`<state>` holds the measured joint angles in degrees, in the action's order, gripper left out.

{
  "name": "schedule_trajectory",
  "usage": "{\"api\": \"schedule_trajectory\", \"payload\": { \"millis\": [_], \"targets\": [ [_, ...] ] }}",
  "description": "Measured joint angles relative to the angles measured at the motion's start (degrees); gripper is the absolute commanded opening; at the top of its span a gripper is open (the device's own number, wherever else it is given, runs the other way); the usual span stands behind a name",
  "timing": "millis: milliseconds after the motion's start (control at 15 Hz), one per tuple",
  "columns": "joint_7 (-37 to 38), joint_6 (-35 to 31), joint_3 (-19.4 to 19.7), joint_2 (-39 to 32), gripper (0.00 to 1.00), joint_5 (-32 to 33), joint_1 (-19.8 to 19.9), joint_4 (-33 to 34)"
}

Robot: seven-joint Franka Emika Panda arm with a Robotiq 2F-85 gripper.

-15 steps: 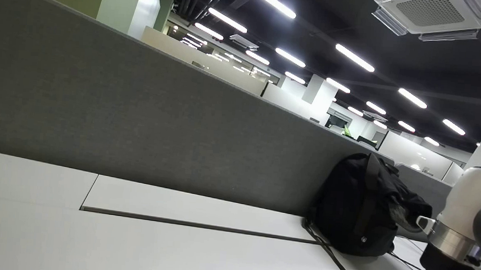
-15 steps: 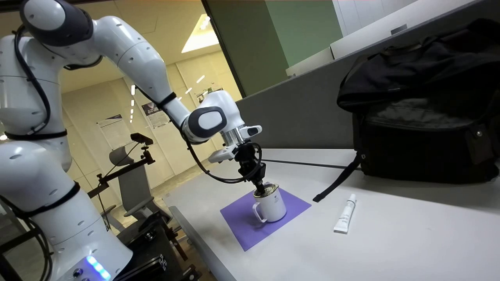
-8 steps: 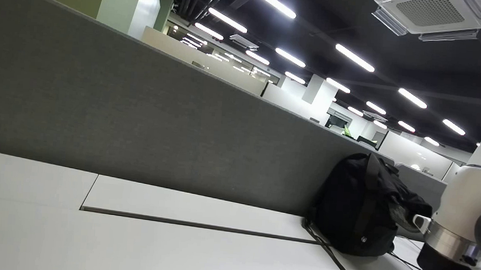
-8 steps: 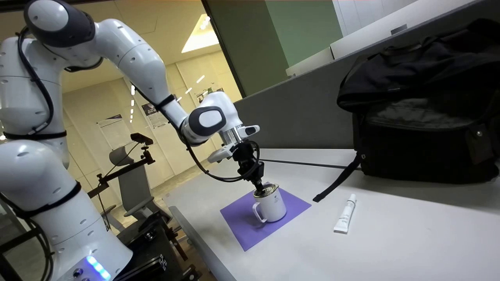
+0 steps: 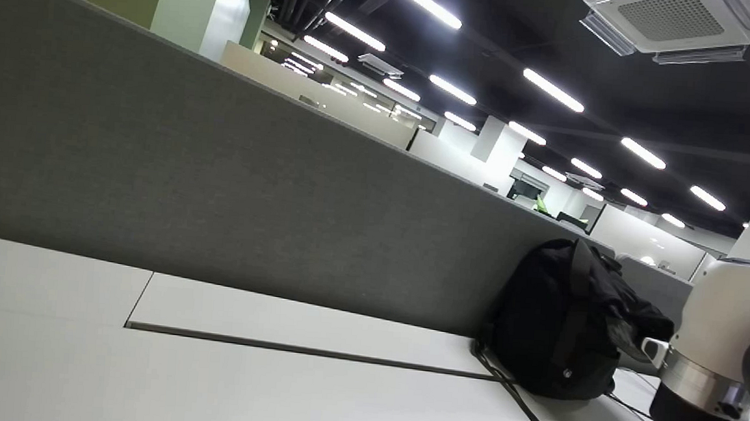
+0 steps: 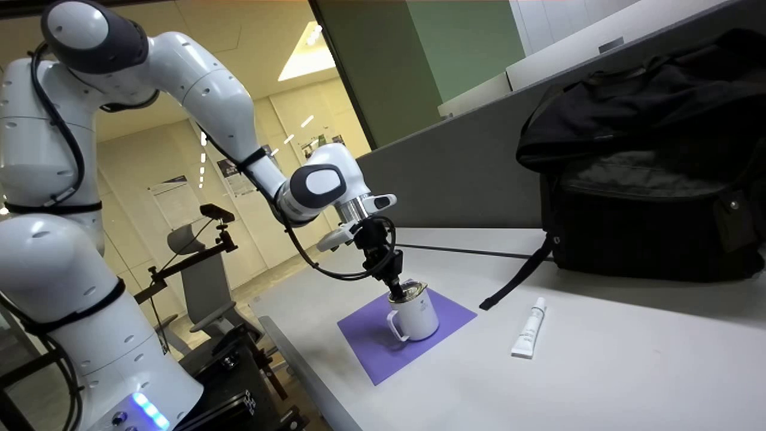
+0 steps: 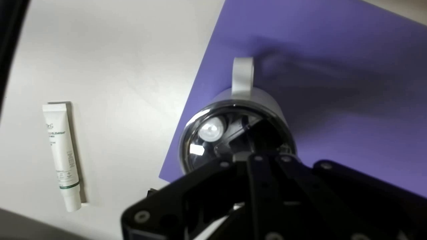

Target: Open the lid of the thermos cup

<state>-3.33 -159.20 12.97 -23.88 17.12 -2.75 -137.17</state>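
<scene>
The white thermos cup stands upright on a purple mat in an exterior view, with its handle toward the lower left. Its shiny metal lid sits on top. In the wrist view the lid is a mirror-like disc with a pale round spot and dark reflections. The cup's handle points up there. My gripper points down at the lid's near left side and seems to touch it. In the wrist view my gripper has its fingers together over the lid; the very tips are hard to make out.
A white tube lies on the white table, also in the wrist view. A black backpack with a trailing strap stands against the grey partition. The backpack shows in both exterior views.
The wrist and gripper have moved slightly left and down in the exterior view that shows the cup. The fingertips stay at the lid's left edge. The cup and lid have not visibly moved.
</scene>
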Motion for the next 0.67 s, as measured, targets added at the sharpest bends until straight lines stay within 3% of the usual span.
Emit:
{"api": "schedule_trajectory", "payload": {
  "millis": [667],
  "targets": [
    [0.3, -2.63, 1.11, -0.5, 0.0, 0.76, -0.18, 0.02]
  ]
}}
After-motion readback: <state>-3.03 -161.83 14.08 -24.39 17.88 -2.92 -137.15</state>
